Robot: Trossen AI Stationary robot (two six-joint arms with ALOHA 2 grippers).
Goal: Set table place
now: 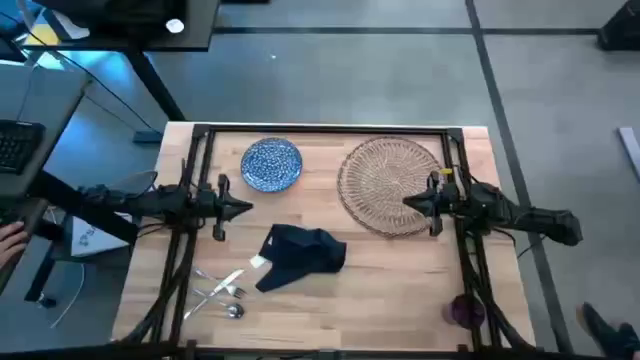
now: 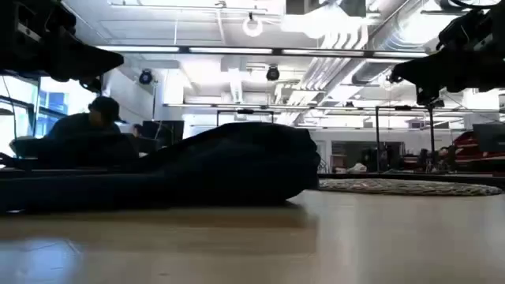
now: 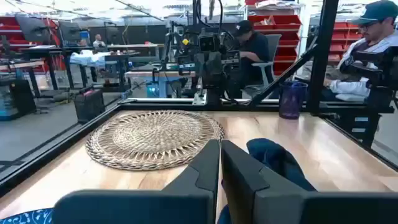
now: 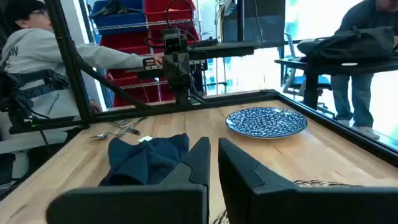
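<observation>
Right claw hovering over the near edge of the placemat, fingers nearly together, empty. Left claw likewise narrow and empty, just below the plate, so likely nearer for lifting it across. Napkin crumpled between both arms; cutlery lower left, cup lower right. Pale wooden counter; workshop with seated people behind.

1. Left gripper: raised, pointing toward the right arm, fingers nearly together, holding nothing.
2. Right gripper: raised, facing the left arm, fingers nearly together, empty.
</observation>
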